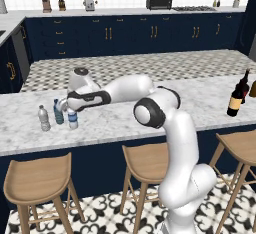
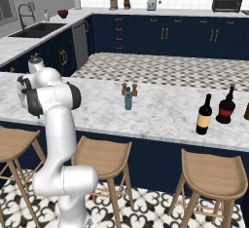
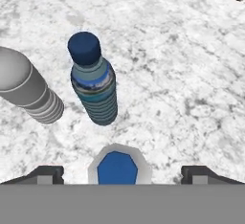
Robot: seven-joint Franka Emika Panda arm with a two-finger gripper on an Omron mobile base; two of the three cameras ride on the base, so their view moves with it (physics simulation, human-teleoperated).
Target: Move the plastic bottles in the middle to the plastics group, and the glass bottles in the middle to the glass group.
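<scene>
My gripper (image 3: 119, 174) hangs open straight above a clear plastic bottle with a blue label and blue cap (image 3: 117, 166), its fingertips (image 3: 45, 174) wide of the cap on both sides. That bottle (image 1: 73, 120) stands on the counter's left end beside the plastics group: a teal-blue bottle (image 3: 94, 86) and a greyish clear one (image 3: 29, 94). Another teal plastic bottle (image 2: 128, 98) stands mid-counter. The dark glass bottle with a yellow-tan label (image 2: 204, 115) is upright near the glass group, a black red-labelled bottle (image 2: 226, 106) and a brownish one (image 2: 246, 110).
Two small brown shakers (image 2: 129, 89) stand just behind the mid-counter teal bottle. Wooden stools (image 1: 150, 164) line the marble counter's (image 1: 115, 128) near edge. My arm (image 1: 125, 90) stretches leftward low over the counter.
</scene>
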